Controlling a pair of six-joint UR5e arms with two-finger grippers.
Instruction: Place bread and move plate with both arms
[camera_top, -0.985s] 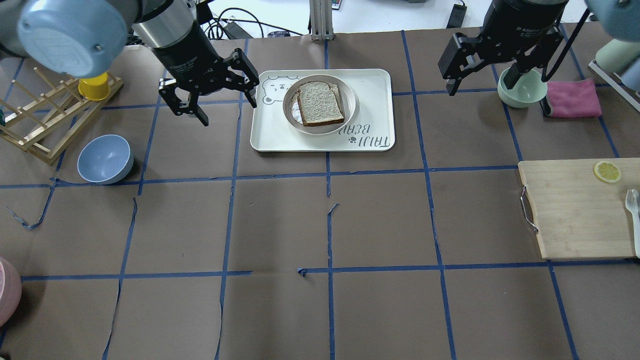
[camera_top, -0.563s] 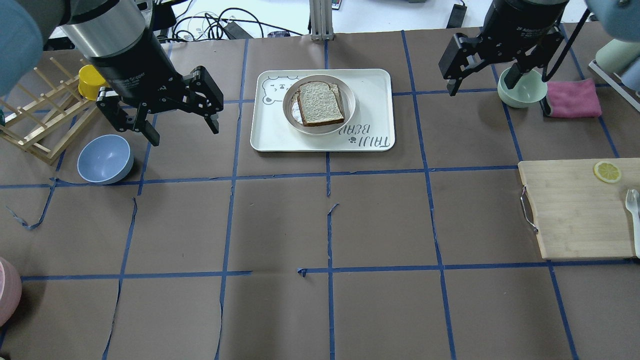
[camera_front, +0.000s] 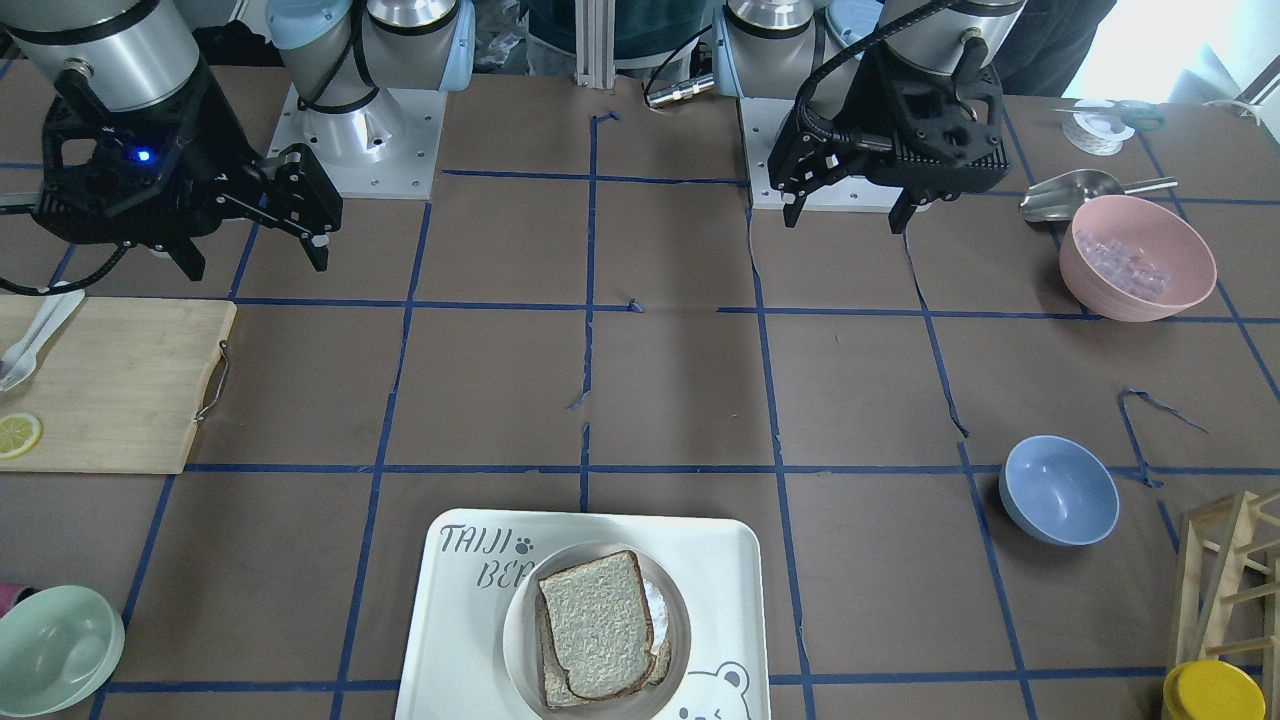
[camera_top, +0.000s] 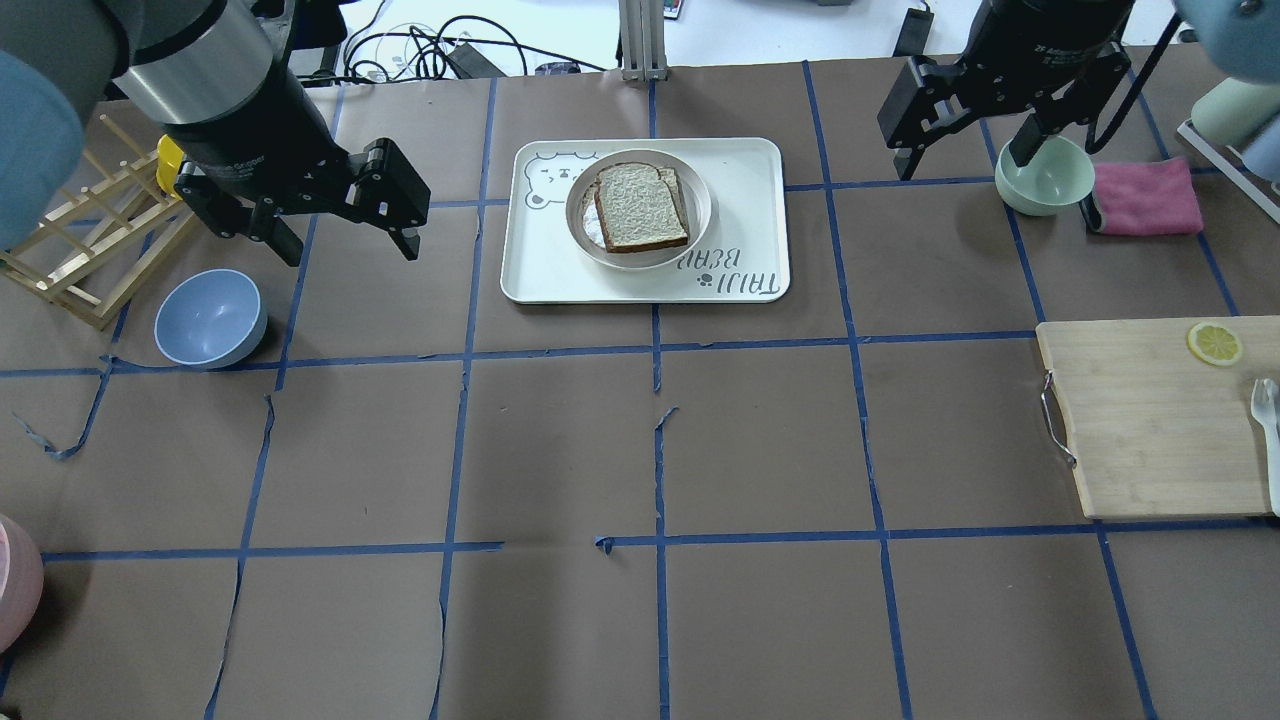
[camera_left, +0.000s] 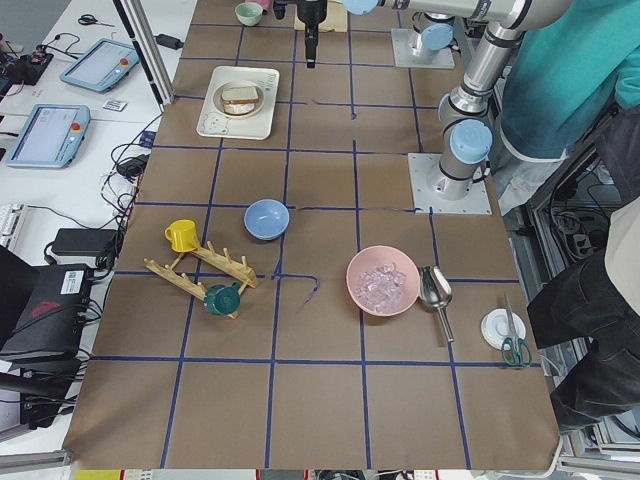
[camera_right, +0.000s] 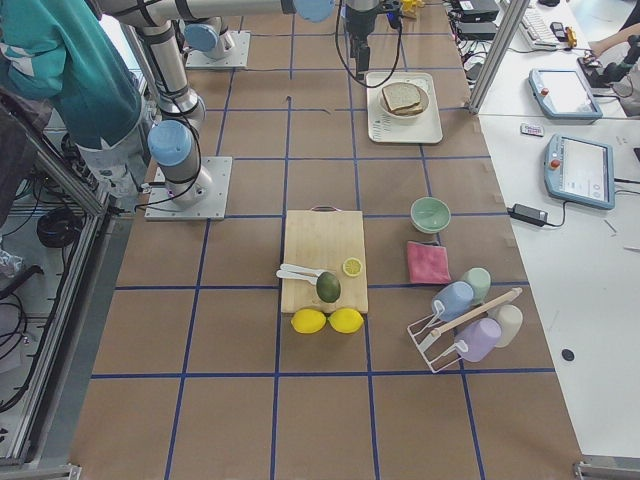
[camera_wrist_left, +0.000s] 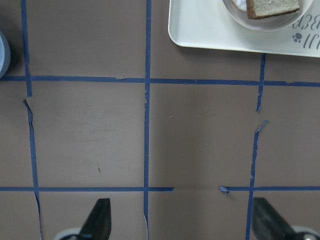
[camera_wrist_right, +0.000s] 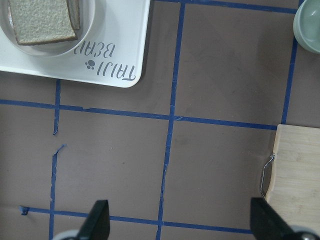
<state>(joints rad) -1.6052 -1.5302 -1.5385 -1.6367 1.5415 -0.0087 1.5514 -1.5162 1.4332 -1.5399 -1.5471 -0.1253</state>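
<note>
Left fingers (camera_top: 405, 240) have backed away, gaping wide; the plate (camera_top: 700, 215) with bread (camera_top: 640, 205) sits between them and the equally wide right fingers (camera_top: 905, 148).

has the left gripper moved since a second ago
Yes. In the overhead view the left gripper has pulled leftward, away from the white tray, and now hangs open nearer the blue bowl and wooden rack.

Opposed high views, tray (camera_top: 748, 205) in common
</note>
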